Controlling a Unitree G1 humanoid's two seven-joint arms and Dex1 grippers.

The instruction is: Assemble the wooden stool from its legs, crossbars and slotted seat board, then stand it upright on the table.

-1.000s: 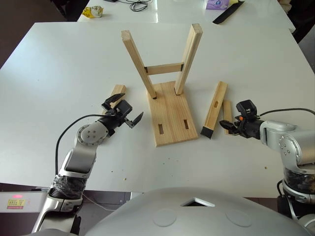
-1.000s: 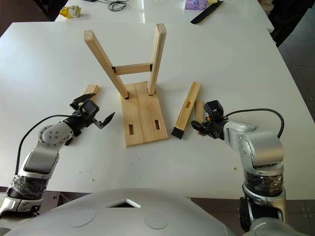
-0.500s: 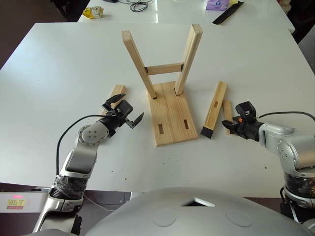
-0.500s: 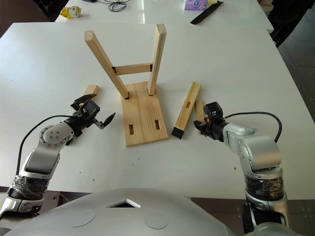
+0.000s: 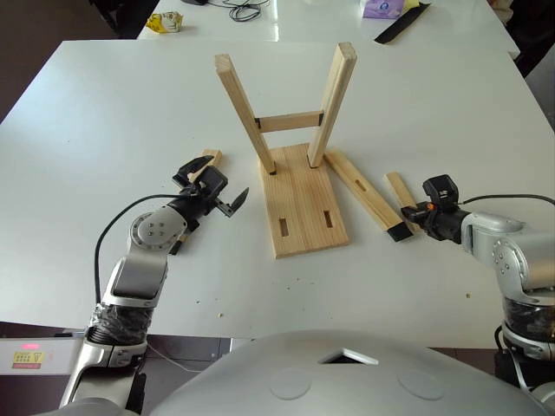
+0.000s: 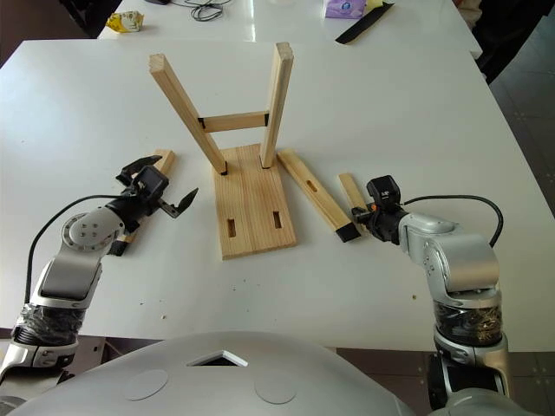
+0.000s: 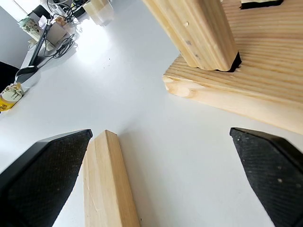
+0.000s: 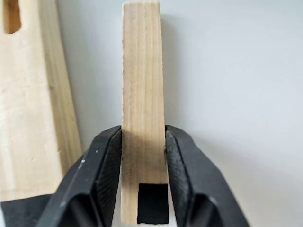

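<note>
The slotted seat board (image 5: pixel 303 211) lies flat on the white table, with two legs (image 5: pixel 332 104) standing in its far slots and joined by a crossbar (image 5: pixel 289 121). A loose leg (image 5: pixel 362 192) with a dark end lies slanted beside the board's right edge. My right gripper (image 5: pixel 414 212) is shut on the near end of a short crossbar (image 8: pixel 142 90) lying on the table. My left gripper (image 5: pixel 215 184) stands open left of the board, one finger (image 7: pixel 42 175) next to another loose leg (image 7: pixel 109 189).
At the table's far edge lie a yellow packet (image 5: pixel 165 19), cables (image 5: pixel 244 9), a purple box (image 5: pixel 381 7) and a black strip (image 5: pixel 399 22). Bare tabletop (image 5: pixel 113 113) stretches on the far left and far right.
The right loose leg and the short crossbar have swung round, the leg's far end now at the board's right edge. My left gripper has shifted up and left toward the left loose leg.
</note>
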